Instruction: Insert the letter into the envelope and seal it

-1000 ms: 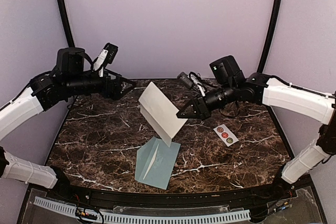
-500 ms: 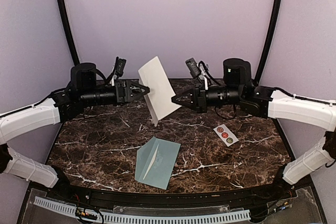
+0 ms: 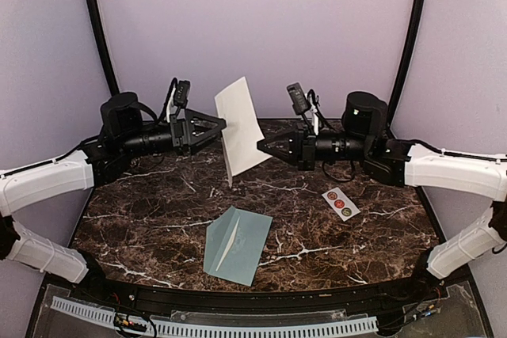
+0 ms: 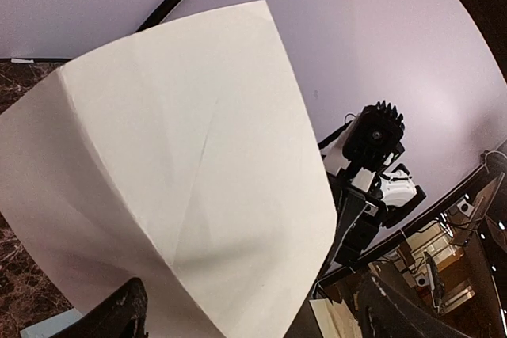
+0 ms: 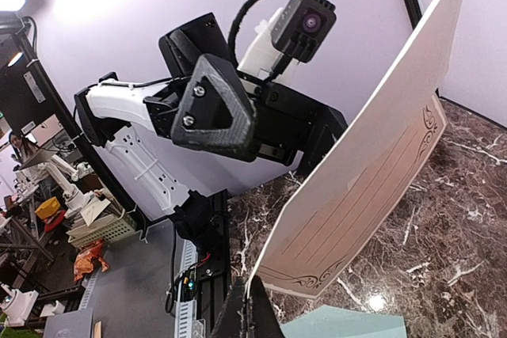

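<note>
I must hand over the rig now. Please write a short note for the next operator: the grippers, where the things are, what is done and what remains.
The right gripper is shut on one edge of the white lined paper letter, holding it upright in the air.
The left gripper is open at the letter's opposite edge, not gripping it.
The pale teal flat paper envelope lies on the dark marble table, nearer the arm bases, with no gripper on it.
The small white strip of round stickers lies to the right.
Done: the letter is picked up.
Left: insert it into the envelope, then seal.
</note>
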You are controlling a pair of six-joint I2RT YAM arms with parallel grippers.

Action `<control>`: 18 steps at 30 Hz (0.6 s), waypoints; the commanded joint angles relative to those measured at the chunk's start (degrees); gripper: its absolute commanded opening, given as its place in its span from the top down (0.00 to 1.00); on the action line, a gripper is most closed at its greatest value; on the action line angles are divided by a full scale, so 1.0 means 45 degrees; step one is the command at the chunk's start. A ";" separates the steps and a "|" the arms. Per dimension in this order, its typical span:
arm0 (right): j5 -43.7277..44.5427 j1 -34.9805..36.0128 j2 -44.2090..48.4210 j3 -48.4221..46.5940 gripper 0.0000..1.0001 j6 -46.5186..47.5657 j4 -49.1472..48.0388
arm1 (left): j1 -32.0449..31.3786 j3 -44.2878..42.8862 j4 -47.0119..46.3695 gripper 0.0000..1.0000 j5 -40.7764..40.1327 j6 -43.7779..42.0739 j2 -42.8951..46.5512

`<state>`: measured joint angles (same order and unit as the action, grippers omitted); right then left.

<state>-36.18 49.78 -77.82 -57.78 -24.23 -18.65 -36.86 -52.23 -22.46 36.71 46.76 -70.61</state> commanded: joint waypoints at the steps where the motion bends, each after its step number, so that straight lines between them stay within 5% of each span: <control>1: -0.0317 0.0148 0.0479 0.0288 1.00 -0.0275 -0.1503 | 0.0010 0.0189 -0.0591 0.09 0.0476 0.0482 -0.0160; 18: -0.1189 0.0167 -0.0633 0.0773 1.00 -0.1642 -0.3604 | 0.0018 0.0636 -0.4029 0.10 0.2443 0.2325 -0.0725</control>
<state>-40.12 49.95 -79.09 -55.22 -28.93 -29.08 -36.86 -50.76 -32.49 44.12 53.52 -73.65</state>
